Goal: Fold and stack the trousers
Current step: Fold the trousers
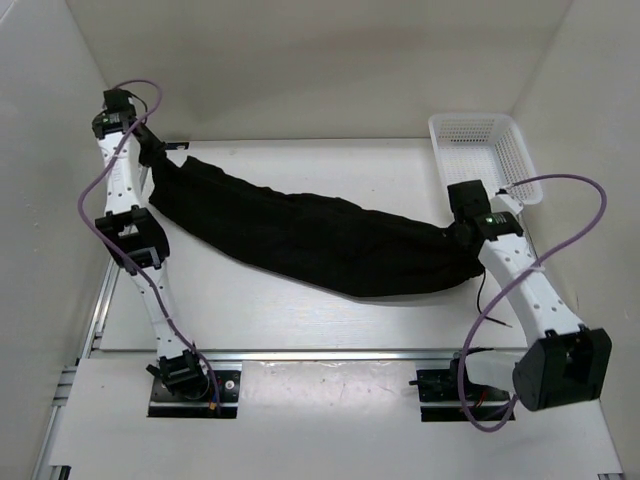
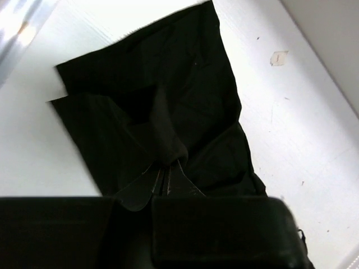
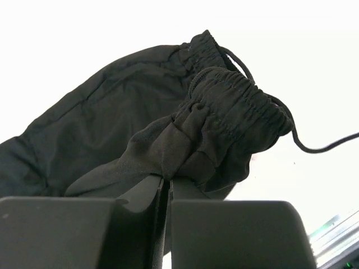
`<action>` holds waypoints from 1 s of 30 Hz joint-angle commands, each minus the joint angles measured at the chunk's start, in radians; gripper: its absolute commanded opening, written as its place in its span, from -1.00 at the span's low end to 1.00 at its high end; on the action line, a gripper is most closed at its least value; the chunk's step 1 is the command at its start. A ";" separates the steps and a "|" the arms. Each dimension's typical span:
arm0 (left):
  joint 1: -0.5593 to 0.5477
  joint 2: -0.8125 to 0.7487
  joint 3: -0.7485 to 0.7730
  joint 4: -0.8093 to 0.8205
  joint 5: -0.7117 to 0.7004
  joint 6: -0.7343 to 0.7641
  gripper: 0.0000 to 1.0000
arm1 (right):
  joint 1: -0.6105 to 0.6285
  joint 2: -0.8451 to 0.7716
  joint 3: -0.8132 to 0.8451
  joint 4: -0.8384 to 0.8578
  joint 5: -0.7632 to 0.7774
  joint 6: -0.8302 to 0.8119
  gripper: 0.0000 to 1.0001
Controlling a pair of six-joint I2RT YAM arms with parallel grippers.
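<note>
The black trousers (image 1: 300, 232) stretch in a long sagging band across the table from far left to the right. My left gripper (image 1: 157, 152) is shut on the leg-cuff end at the far left; in the left wrist view the cuffs (image 2: 168, 95) hang flat below the pinched fold, with the left gripper (image 2: 164, 171) closed on cloth. My right gripper (image 1: 468, 235) is shut on the elastic waistband end. In the right wrist view the gathered waistband (image 3: 235, 106) bunches just past the right gripper (image 3: 166, 182), and a black drawstring (image 3: 314, 147) trails off to the right.
A white mesh basket (image 1: 480, 150) stands at the back right corner, just behind the right arm. White walls close in the table on the left, back and right. A metal rail (image 1: 330, 352) runs along the near edge by the arm bases.
</note>
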 commanded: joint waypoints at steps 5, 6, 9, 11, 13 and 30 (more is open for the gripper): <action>-0.027 0.122 0.151 0.083 0.086 -0.018 -0.80 | -0.042 0.147 0.056 0.088 0.088 -0.020 -1.00; -0.027 0.136 0.163 0.101 0.106 -0.038 -0.80 | -0.054 0.158 0.056 0.088 0.088 -0.020 -1.00; -0.038 0.193 0.199 0.178 0.125 -0.069 -0.80 | -0.083 0.187 0.033 0.113 0.088 0.000 -1.00; -0.038 0.217 0.223 0.225 0.134 -0.083 -0.75 | -0.106 0.187 0.024 0.154 0.030 -0.021 -0.89; -0.047 0.217 0.223 0.239 0.166 -0.095 -0.38 | -0.128 0.198 0.033 0.154 0.002 -0.043 -0.61; -0.008 -0.258 -0.305 0.178 0.023 0.034 -0.52 | -0.146 -0.211 -0.200 0.006 -0.246 -0.090 0.55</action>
